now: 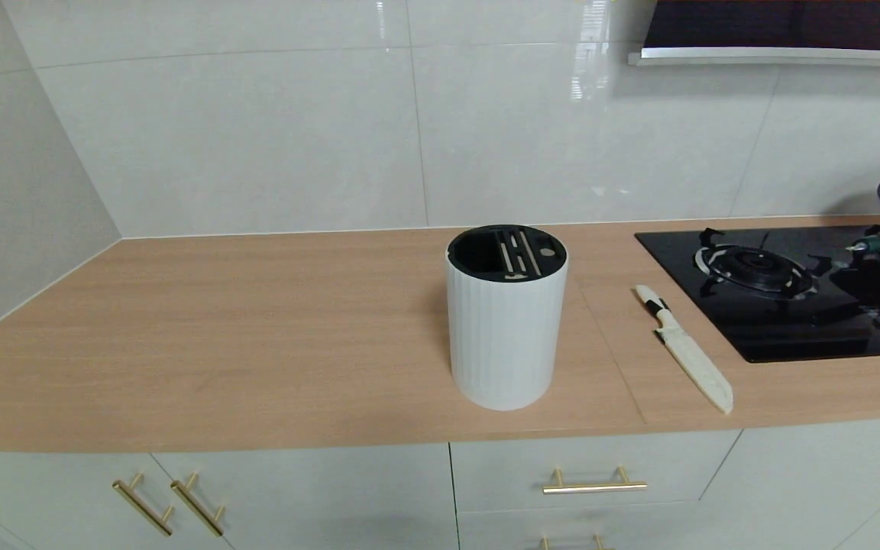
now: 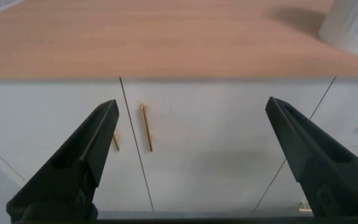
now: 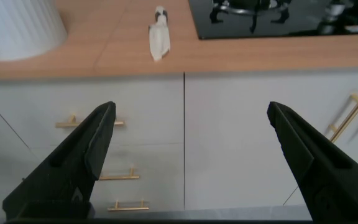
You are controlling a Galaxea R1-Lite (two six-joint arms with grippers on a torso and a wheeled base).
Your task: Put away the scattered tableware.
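The knife (image 1: 683, 347) lay flat on the surface (image 1: 257, 344), ahead of the right end effector (image 3: 192, 109), which was spread wide and empty before the cabinet doors (image 3: 241, 143). The holder (image 1: 506, 317) stood upright near the knife, on the side toward the left end effector (image 2: 191, 107), equally wide and empty. The stove (image 1: 784, 290) lay just beside the knife, opposite the holder.

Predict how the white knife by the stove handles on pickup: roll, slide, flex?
The knife lies flat on the smooth wooden counter, so it probably won't roll but may slide or spin if nudged. It looks rigid and slim, likely light. Lying flush, it offers little height to grip; the thicker handle end seems safer.
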